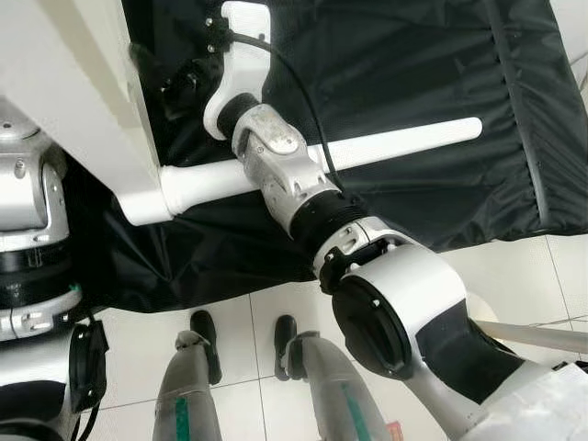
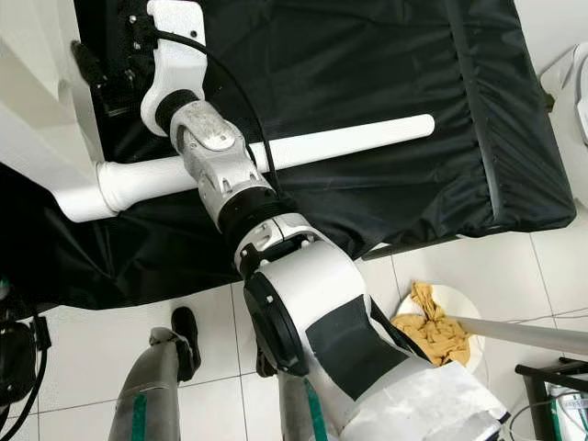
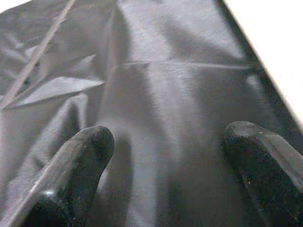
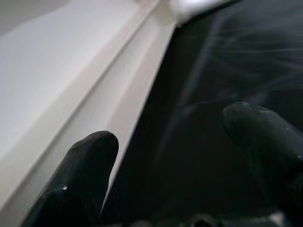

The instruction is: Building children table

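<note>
We see a white table leg (image 1: 404,142) lying across a black cloth (image 1: 441,83) with a dull sheen. The table top (image 1: 64,92) at far left is white too. Our right arm (image 1: 285,175) is silver at the wrist and white with black patches nearer us. The floor tiles (image 1: 514,276) are white with grey seams. At near right, a white plate (image 2: 464,308) holds a mustard-yellow rag (image 2: 432,331).

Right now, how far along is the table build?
Done: one white leg is in place at the corner of the white tabletop, lying over the black cloth. In hand: the right gripper is open beside the tabletop's edge; the left gripper is open over cloth. Left: I can't tell whether other legs are fitted.
</note>
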### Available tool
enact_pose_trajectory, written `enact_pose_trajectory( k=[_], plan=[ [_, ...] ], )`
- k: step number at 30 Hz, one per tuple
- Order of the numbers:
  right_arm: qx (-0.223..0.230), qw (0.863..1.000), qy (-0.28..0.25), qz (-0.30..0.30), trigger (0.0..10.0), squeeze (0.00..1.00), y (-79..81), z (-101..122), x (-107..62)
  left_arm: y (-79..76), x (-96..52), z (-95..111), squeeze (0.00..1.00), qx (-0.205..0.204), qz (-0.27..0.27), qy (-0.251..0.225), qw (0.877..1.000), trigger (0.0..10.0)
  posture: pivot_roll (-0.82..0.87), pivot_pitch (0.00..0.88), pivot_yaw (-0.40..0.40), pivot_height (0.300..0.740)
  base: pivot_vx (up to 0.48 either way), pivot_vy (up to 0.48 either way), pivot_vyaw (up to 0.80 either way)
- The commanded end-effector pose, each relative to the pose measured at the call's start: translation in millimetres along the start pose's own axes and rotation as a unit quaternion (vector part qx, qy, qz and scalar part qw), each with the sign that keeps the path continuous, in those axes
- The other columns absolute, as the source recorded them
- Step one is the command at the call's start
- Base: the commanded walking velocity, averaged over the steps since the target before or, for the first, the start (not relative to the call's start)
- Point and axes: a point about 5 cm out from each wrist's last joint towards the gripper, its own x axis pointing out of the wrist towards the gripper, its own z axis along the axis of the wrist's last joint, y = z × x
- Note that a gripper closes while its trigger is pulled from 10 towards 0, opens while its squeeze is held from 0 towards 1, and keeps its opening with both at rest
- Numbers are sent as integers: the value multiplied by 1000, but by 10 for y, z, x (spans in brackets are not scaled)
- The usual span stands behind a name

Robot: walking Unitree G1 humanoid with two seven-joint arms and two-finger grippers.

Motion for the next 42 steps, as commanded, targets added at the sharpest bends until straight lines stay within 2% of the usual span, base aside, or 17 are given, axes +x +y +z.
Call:
enact_pose_trajectory(
  k=[1,3,5,6,7,8,9,11,13,16,20,22,23,26,28,36,42],
  plan=[
    [7,1000,11,-2,10000,0,125,-124,-42,-10,-47,-21,0,6,-11,-7,1000,10000,134,440,-124,740,0,0,0],
    [-19,999,-4,-25,10000,0,-5,-95,-67,-20,-69,-46,0,13,-21,-7,1000,10000,131,443,-124,740,0,0,0],
    [-25,999,-8,-31,10000,0,-33,-87,-73,-21,-76,-53,0,15,-24,-6,1000,10000,131,443,-124,740,0,0,0],
    [-35,998,-16,-46,10000,0,-117,-73,-95,11,-86,-68,0,22,-21,-7,1000,10000,126,443,-122,740,0,0,0],
    [-35,998,-16,-46,10000,0,-117,-73,-95,11,-86,-68,0,22,-21,-7,1000,10000,126,443,-122,740,0,0,0],
    [-46,996,-28,-66,10000,0,-231,-52,-131,69,-98,-85,0,37,-10,-8,999,10000,126,443,-119,740,0,0,0],
    [-46,996,-28,-66,10000,0,-231,-52,-131,69,-98,-85,0,37,-10,-8,999,10000,126,443,-119,740,0,0,0],
    [-61,992,-51,-96,10000,0,-407,-21,-207,154,-138,-122,0,56,3,-11,998,10000,120,438,-113,740,0,0,0],
    [-62,991,-58,-101,10000,0,-452,-14,-234,178,-157,-137,0,60,6,-13,998,10000,117,437,-112,740,0,0,0],
    [-84,987,-88,-107,10000,0,-654,2,-397,229,-295,-131,0,66,23,-36,997,10000,122,421,-105,740,0,0,0],
    [-88,986,-90,-108,10000,0,-716,-20,-460,243,-336,-129,0,67,29,-41,996,10000,123,417,-105,740,0,0,0],
    [-102,985,-89,-108,10000,0,-849,-91,-638,270,-438,-117,0,61,45,-53,996,10000,126,403,-103,740,0,0,0],
    [-102,985,-89,-108,10000,0,-849,-91,-638,270,-438,-117,0,61,45,-53,996,10000,126,403,-103,740,0,0,0],
    [-117,984,-82,-109,10000,0,-956,-152,-811,283,-524,-114,0,60,57,-61,995,10000,131,389,-101,740,0,0,0],
    [-130,982,-61,-122,10000,0,-1096,-228,-1015,285,-603,-159,0,61,68,-66,994,10000,136,363,-101,740,0,0,0],
    [-149,978,-37,-142,10000,0,-1260,-263,-1272,308,-722,-181,0,80,117,-86,986,10000,140,325,-105,740,0,0,0],
    [-148,977,-38,-150,10000,0,-1289,-220,-1394,276,-780,-122,0,58,113,-110,986,10000,137,291,-98,740,0,0,0]
  ],
)
